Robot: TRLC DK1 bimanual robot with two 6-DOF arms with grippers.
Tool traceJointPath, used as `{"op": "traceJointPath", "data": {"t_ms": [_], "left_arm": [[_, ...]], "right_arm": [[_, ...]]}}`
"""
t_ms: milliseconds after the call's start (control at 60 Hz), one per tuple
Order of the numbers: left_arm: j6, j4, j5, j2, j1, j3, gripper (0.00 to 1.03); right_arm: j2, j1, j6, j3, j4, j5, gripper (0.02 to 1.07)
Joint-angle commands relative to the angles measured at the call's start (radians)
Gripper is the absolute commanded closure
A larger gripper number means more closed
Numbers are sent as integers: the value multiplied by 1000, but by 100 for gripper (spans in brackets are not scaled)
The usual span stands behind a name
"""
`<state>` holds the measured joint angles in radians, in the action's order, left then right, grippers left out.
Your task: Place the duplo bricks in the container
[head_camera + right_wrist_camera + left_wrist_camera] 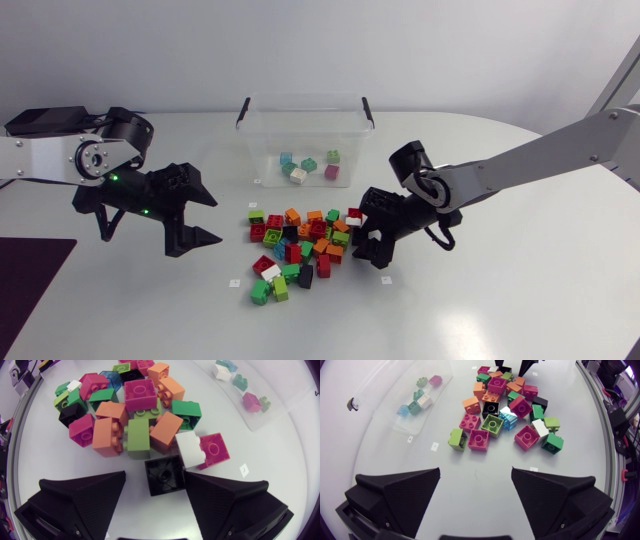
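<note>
Our right jaws stand apart with the black brick (164,476) between them, our left jaws apart and empty with the pile (492,425) ahead, so closing may also catch the white brick (189,449) just beside it and drop both before the container (300,98).

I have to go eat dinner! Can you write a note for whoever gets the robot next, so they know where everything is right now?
Left gripper: open and empty, above the bare table short of the pile.
Right gripper: open at the pile's edge, with a black brick between its fingers, not clamped.
Things: the clear container stands behind the brick pile, which lies between the two grippers.
Done: a handful of bricks lie in the container.
Left: the whole pile, probably starting with the black brick.
</note>
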<state>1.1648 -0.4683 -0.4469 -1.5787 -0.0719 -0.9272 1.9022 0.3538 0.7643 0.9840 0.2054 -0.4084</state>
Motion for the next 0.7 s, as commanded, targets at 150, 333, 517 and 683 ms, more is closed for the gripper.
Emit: {"op": "traceJointPath", "data": {"t_ms": [150, 333, 517, 683], "left_arm": [[30, 60, -7, -84, 3, 25, 4], [19, 97, -7, -155, -25, -4, 4], [22, 146, -7, -221, -80, -22, 4], [44, 146, -21, -273, -98, -55, 6]], "right_arm": [[9, 14, 29, -11, 28, -9, 78], [-42, -3, 43, -44, 49, -9, 91], [-132, -6, 53, -88, 84, -9, 92], [-198, -6, 47, -125, 91, -9, 91]]}}
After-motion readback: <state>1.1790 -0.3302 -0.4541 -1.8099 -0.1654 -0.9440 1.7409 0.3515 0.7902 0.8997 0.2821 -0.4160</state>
